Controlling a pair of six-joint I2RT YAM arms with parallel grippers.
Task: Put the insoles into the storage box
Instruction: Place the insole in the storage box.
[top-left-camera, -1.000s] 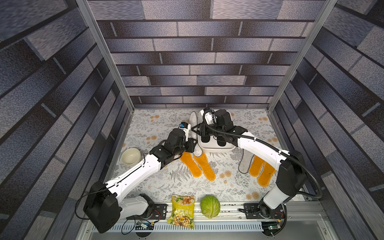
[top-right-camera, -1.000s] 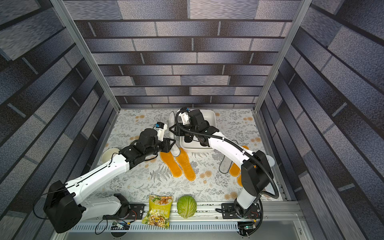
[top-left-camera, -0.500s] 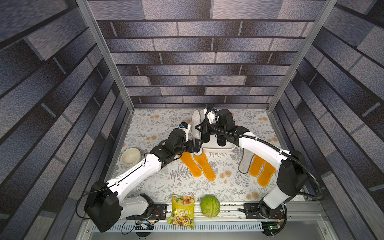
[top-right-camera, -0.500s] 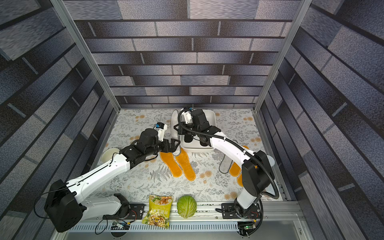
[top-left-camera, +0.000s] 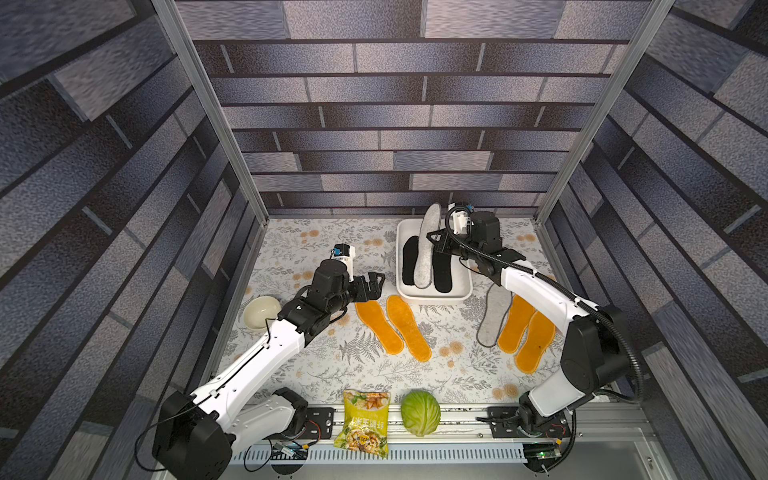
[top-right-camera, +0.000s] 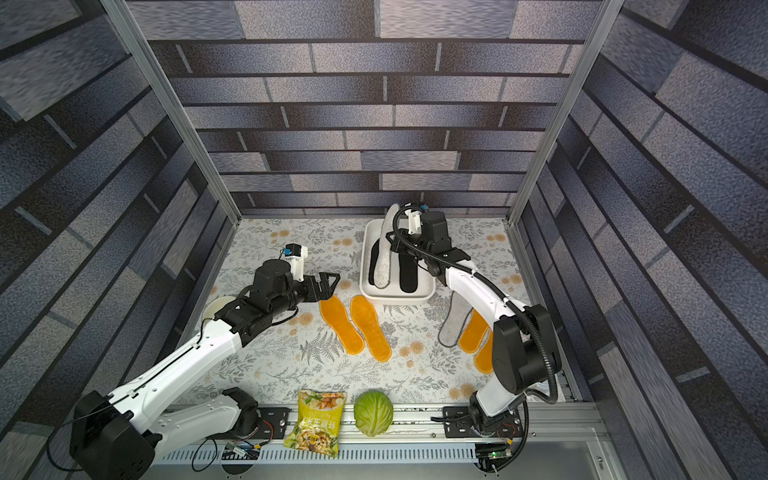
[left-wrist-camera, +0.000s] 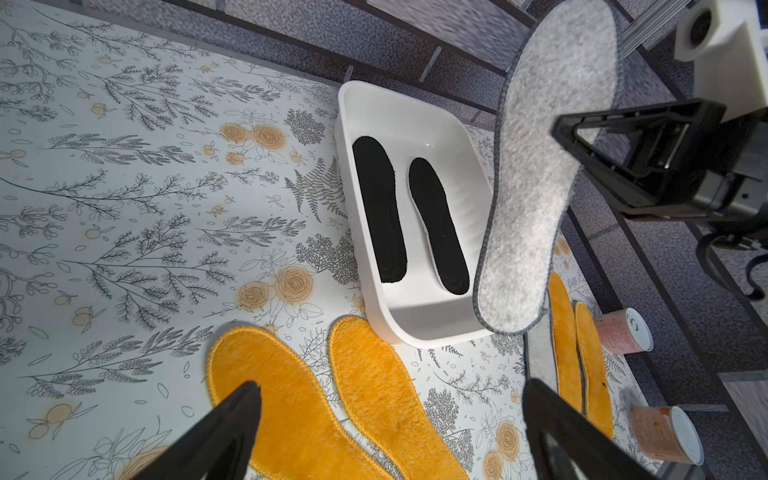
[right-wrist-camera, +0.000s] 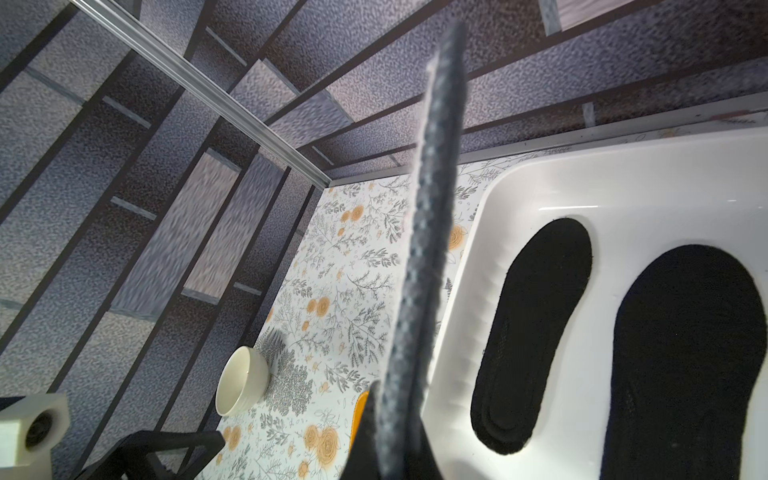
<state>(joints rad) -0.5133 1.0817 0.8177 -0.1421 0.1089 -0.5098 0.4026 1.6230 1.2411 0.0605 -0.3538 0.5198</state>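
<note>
Above the storage box (top-left-camera: 432, 297), the right gripper (top-left-camera: 435, 243) is clamped fully down on the long edge of one light grey insole (top-left-camera: 424, 266). The insole is held on edge, its length running along the box and its felt face turned toward the left arm, as the left wrist view shows (left-wrist-camera: 540, 187). In the right wrist view it appears edge-on (right-wrist-camera: 432, 208), rising from the closed jaws. In both top views it lines up between the two black insoles. Whether its lower end touches the box cannot be determined.

Inside the box, the two black insoles (top-left-camera: 409, 259) (top-left-camera: 442, 270) lie flat on the floor, side by side and apart.

Left of the box and near its front corner, the left gripper (top-left-camera: 376, 282) hangs with jaws spread fully wide, holding nothing.

Just in front of the box, two orange insoles (top-left-camera: 378, 328) (top-left-camera: 409, 328) lie flat on the floral mat, side by side. Beside the box's right front corner lie a second grey insole (top-left-camera: 492, 316) and two more orange insoles (top-left-camera: 515, 324) (top-left-camera: 536, 340).

Well left of the box sits a cream bowl (top-left-camera: 262, 311).
</note>
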